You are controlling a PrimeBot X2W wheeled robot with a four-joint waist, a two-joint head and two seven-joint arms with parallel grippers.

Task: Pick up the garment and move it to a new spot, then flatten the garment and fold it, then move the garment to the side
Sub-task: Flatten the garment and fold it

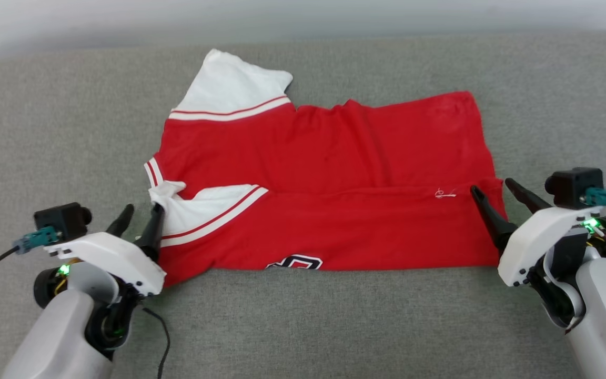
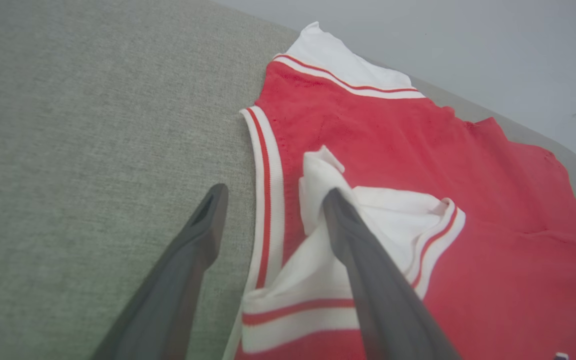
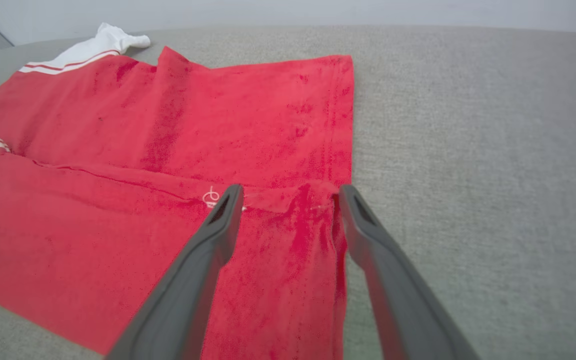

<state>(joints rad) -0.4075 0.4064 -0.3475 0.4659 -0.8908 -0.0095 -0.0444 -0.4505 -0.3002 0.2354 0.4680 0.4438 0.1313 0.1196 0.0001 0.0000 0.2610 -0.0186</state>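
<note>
red jersey T-shirt (image 1: 329, 179): half-folded on grey upholstery (image 1: 303, 326), long axis left-right | left tool (image 1: 142, 209): jaws spread, empty, at sleeve end | right tool (image 1: 491, 185): jaws spread, empty, astride hem corner

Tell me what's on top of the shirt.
Its own near half is folded over the shirt, with a white sleeve lying on that. The fold hides most of the black lettering.

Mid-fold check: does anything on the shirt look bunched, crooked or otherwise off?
Yes. On the garment, the near sleeve is crumpled into a peak beside the left gripper, not flat; the far sleeve sticks out unfolded. A small white script logo sits on the folded edge near the right gripper.
</note>
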